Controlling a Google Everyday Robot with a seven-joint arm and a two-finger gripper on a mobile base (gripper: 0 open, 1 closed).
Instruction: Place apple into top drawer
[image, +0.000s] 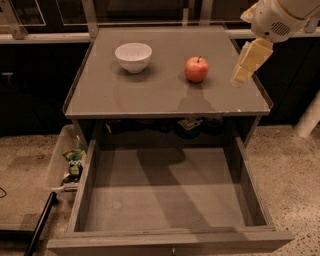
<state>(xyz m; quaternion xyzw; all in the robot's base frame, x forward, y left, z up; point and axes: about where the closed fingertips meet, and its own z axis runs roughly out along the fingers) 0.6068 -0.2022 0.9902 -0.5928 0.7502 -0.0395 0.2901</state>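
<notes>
The red-orange apple with a short dark stem stands on the grey cabinet top, right of centre. The top drawer is pulled wide open below it and its flat grey bottom is bare. My gripper hangs from the white arm at the upper right, above the cabinet top's right edge, about a hand's width to the right of the apple and not touching it. It holds nothing that I can see.
A white bowl sits on the cabinet top to the left of the apple. A clear plastic bin of packets stands on the floor left of the drawer. A white post stands at the right.
</notes>
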